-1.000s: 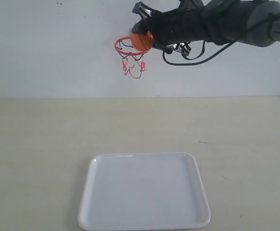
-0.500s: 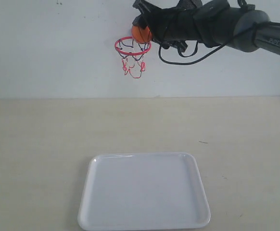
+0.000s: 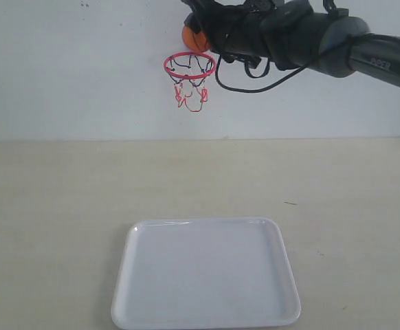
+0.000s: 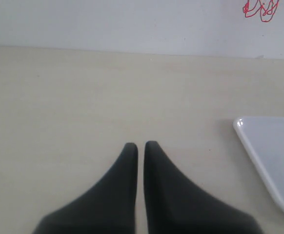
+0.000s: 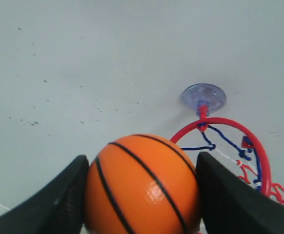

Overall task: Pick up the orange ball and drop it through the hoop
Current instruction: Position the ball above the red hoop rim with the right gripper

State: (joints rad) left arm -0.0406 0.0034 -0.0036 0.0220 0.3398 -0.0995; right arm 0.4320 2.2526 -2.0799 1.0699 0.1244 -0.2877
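Observation:
The orange ball (image 3: pixel 195 38) with black seams is held high against the white wall, just above the red ring of the hoop (image 3: pixel 190 66). My right gripper (image 3: pixel 198 36) is shut on the ball. In the right wrist view the orange ball (image 5: pixel 142 185) fills the space between the two black fingers (image 5: pixel 230 200), with my right gripper (image 5: pixel 142 195) in front of the hoop (image 5: pixel 252 146) and its suction-cup mount (image 5: pixel 203 97). My left gripper (image 4: pixel 141 147) hovers shut over the beige table, holding nothing. A bit of the hoop's net (image 4: pixel 260 8) shows far off.
A white tray (image 3: pixel 205 273) lies on the beige table below the hoop, near the front edge. Its corner, the white tray (image 4: pixel 271 146), shows beside my left gripper. The white wall (image 3: pixel 62 69) stands behind everything.
My right gripper has lifted the ball from level with the ring's rim to above it, moving slightly left.

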